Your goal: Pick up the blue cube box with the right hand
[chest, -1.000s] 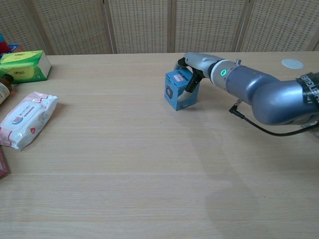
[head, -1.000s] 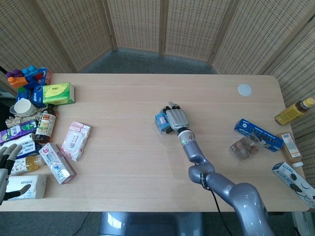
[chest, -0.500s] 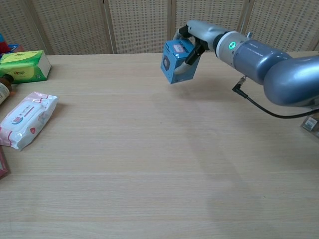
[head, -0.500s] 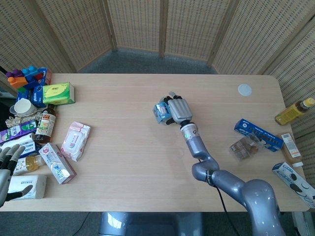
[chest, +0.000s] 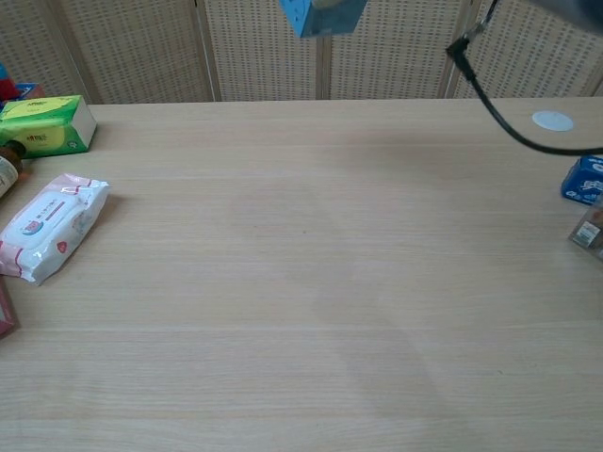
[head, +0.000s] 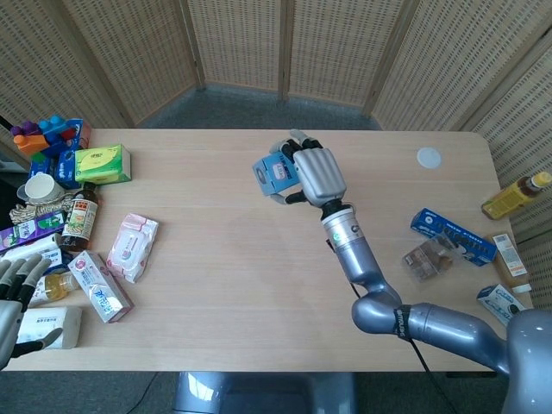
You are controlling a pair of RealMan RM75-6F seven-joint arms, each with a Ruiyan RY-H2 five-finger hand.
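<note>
My right hand [head: 312, 172] grips the blue cube box [head: 272, 174] and holds it well above the table, over the far middle. In the chest view only the box's lower corner [chest: 320, 16] shows at the top edge, with the arm's black cable [chest: 490, 85] hanging below. My left hand [head: 12, 293] hovers at the table's near left edge, fingers spread, holding nothing.
At the left stand a green tissue box [head: 103, 164], a pink wipes pack [head: 132, 246], bottles, toy blocks and small packs. At the right lie a long blue box [head: 453, 235], a clear packet [head: 429, 258], a yellow bottle [head: 515, 196] and a white disc [head: 429, 157].
The right hand has lifted the blue cube box off the table and carried it high, out of most of the chest view. The left hand has barely moved.
</note>
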